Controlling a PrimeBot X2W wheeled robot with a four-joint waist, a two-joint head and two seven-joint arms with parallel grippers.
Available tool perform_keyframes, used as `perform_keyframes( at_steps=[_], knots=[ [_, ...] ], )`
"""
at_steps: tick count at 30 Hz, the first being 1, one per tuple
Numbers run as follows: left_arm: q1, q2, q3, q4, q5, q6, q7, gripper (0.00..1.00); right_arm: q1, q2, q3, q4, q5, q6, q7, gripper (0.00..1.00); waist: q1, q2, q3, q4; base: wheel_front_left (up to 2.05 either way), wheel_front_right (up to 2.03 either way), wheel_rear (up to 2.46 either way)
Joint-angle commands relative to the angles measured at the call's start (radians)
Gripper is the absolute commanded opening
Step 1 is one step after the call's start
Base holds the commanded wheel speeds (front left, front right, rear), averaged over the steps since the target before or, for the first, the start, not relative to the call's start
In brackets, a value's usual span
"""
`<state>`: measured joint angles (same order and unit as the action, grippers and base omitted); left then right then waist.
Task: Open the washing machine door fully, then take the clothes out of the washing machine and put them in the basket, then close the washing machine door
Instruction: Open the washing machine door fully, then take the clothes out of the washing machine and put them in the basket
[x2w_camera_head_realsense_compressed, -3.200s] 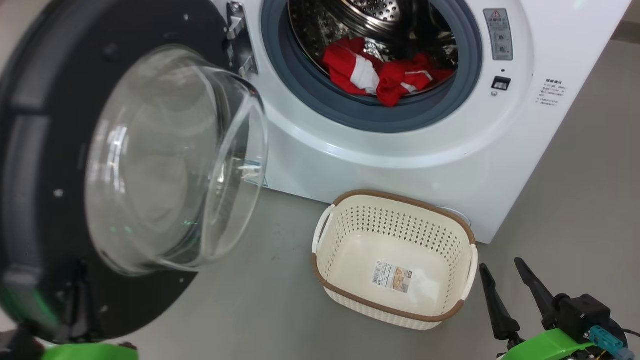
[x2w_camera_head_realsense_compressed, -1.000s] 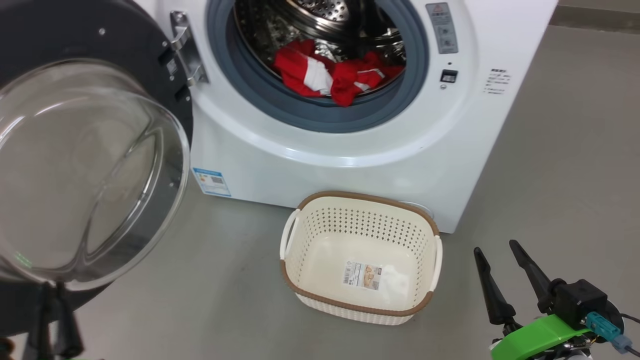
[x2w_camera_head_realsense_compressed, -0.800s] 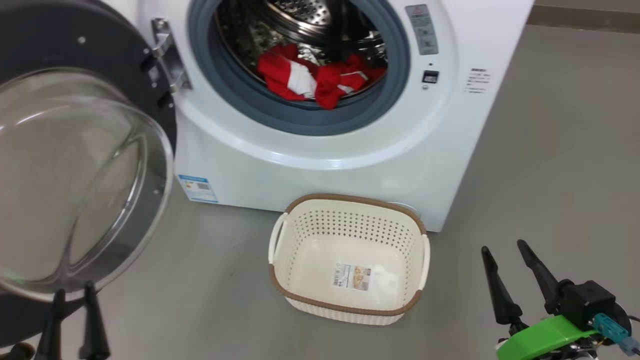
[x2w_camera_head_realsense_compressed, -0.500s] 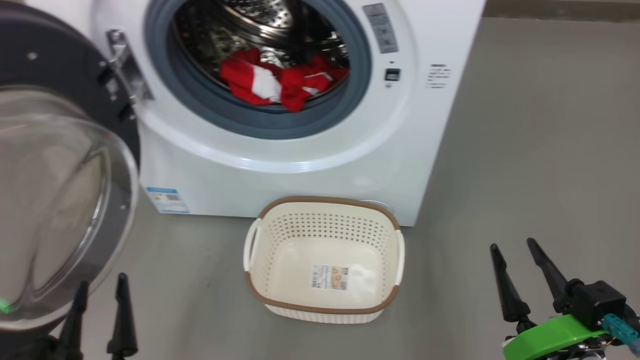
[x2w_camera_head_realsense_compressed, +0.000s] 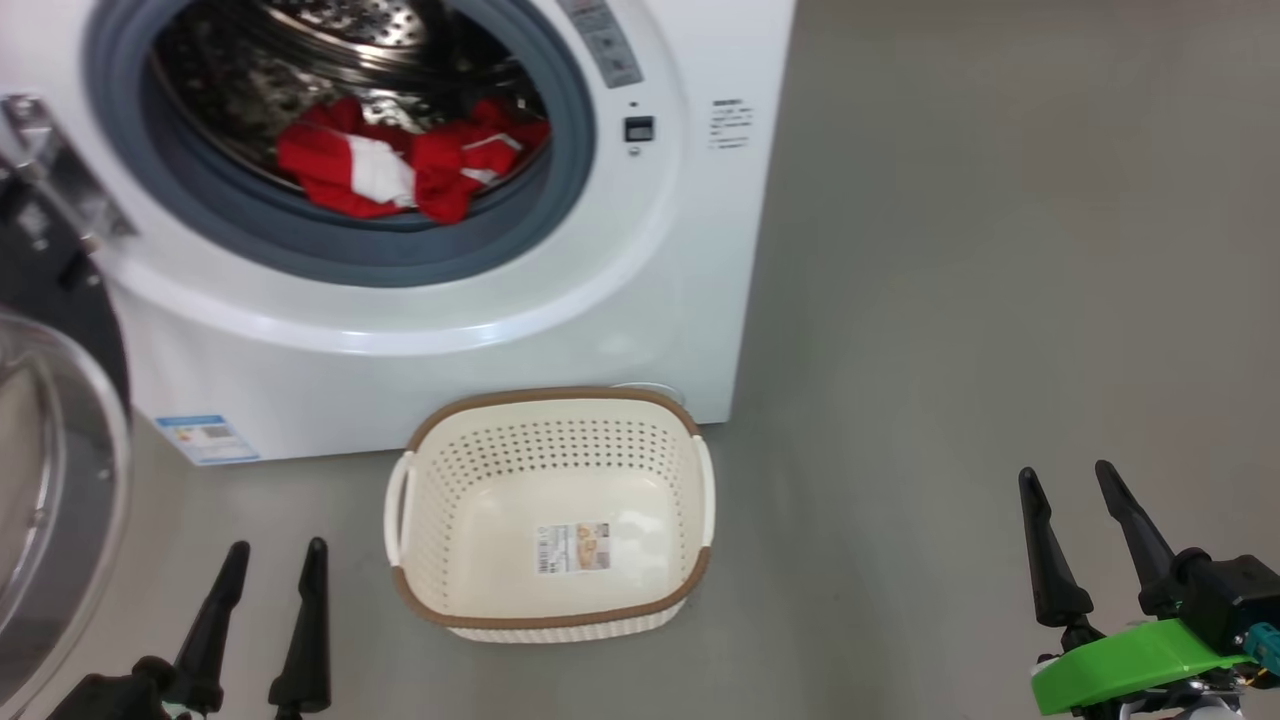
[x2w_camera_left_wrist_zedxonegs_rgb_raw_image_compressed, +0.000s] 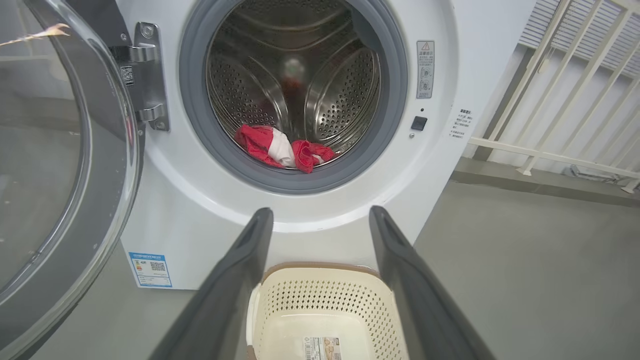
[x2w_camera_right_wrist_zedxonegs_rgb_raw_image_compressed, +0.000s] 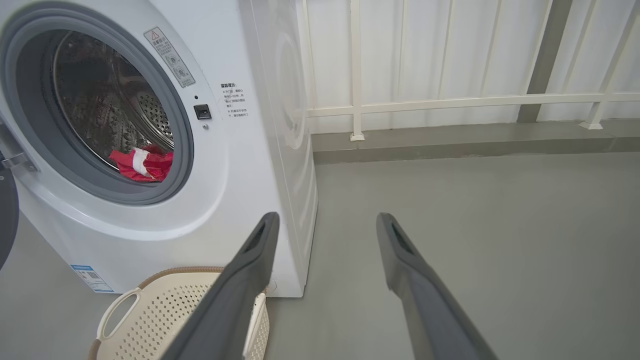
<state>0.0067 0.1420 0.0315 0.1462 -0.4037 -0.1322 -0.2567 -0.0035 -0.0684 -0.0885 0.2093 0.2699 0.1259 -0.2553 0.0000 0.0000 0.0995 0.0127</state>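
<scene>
- The washing machine stands with its round opening uncovered, showing a grey gasket and a steel drum.
- The washing machine door hangs swung out from the hinge on the machine's left side. We judge it wide enough for the opening step to count as done.
- The clothes lie in a red and white heap at the bottom front of the machine's drum, one fold lapping toward the gasket.
- The basket sits on the floor just in front of the machine, below the opening. It holds nothing but a paper label on its base.
- The left gripper hovers low in front of the machine, jaws apart and empty. The right gripper hovers beyond the machine's right corner, jaws also apart and empty.
- We judge the step in hand to be reaching for the clothes. The left arm faces the machine's opening squarely, so it looks better placed.
- To do it well, we would enter above the gasket and close on the thickest fold rather than on the drum. We would then lift clear of the gasket before lowering to the basket.
- The soft heap may split, so we would check the machine's drum again.
</scene>
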Motion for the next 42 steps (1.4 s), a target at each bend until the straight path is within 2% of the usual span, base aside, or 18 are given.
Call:
perform_keyframes(
  at_steps=[1, 12, 34, 42],
  knots=[
    [-0.013, 0.027, 0.021, -0.035, -0.005, 0.002, -0.005, 1.00, -0.019, -0.009, 0.012, -0.030, -0.018, 0.005, -0.006, 1.00, 0.0000, 0.0000, 0.015, -0.037, 0.00, 0.00, 0.00],
    [-0.012, 0.033, -0.005, -0.069, -0.001, 0.002, -0.005, 1.00, -0.005, -0.003, -0.016, -0.040, -0.020, 0.005, -0.006, 1.00, 0.0000, 0.0000, 0.013, -0.073, 0.00, 0.00, 0.00],
    [-0.014, 0.029, 0.010, -0.059, -0.016, 0.002, -0.005, 1.00, -0.004, 0.000, -0.006, -0.039, -0.024, 0.005, -0.006, 1.00, 0.0000, 0.0000, 0.008, -0.053, 0.01, -0.01, 0.00],
    [-0.021, 0.039, -0.003, -0.064, -0.027, 0.002, -0.005, 1.00, -0.006, 0.001, 0.000, -0.040, -0.023, 0.005, -0.006, 1.00, 0.0000, 0.0000, 0.017, -0.051, 0.81, -0.81, 0.00]
  ],
)
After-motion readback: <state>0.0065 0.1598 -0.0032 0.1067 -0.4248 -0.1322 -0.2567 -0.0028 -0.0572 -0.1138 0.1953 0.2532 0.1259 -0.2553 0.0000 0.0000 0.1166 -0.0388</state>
